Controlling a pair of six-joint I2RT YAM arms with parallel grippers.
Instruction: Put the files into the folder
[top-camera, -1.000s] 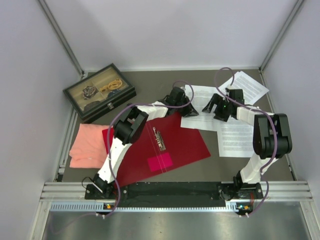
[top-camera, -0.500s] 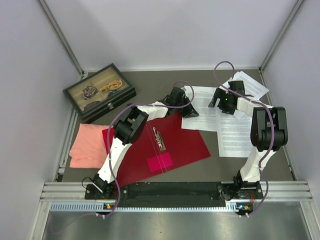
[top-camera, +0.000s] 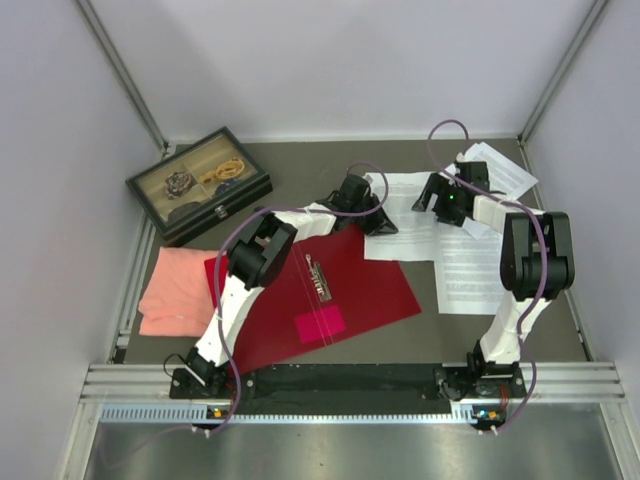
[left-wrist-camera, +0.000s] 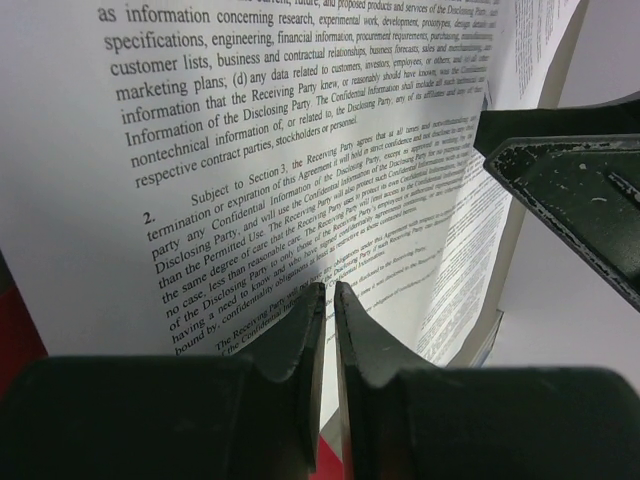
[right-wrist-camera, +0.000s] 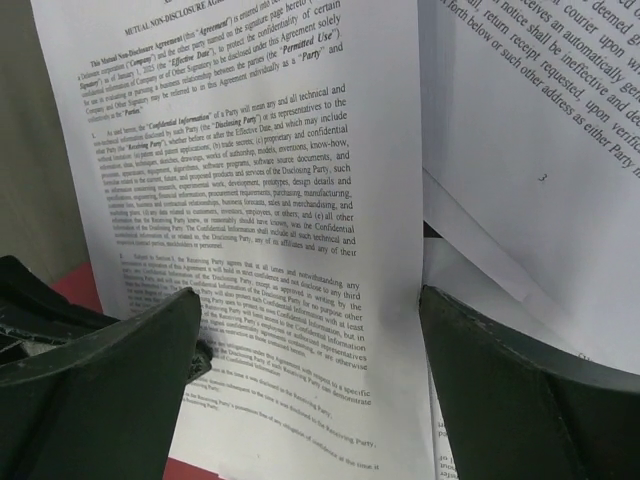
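White sheet (left-wrist-camera: 250, 150) seemingly pressed from above by narrow left fingers (left-wrist-camera: 300, 345); right fingers (right-wrist-camera: 510, 385) spread wide.

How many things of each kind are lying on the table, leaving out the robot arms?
Paper sheets that can be told apart: 3
Red folder: 1
Pink cloth: 1
Glass-lidded box: 1
Total: 6

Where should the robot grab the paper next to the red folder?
At the corner nearest the folder, coming in from the folder side. The paper is thin and lies almost flat, so only an edge fits between the fingers. The left pincer is shut and presses on it from above.
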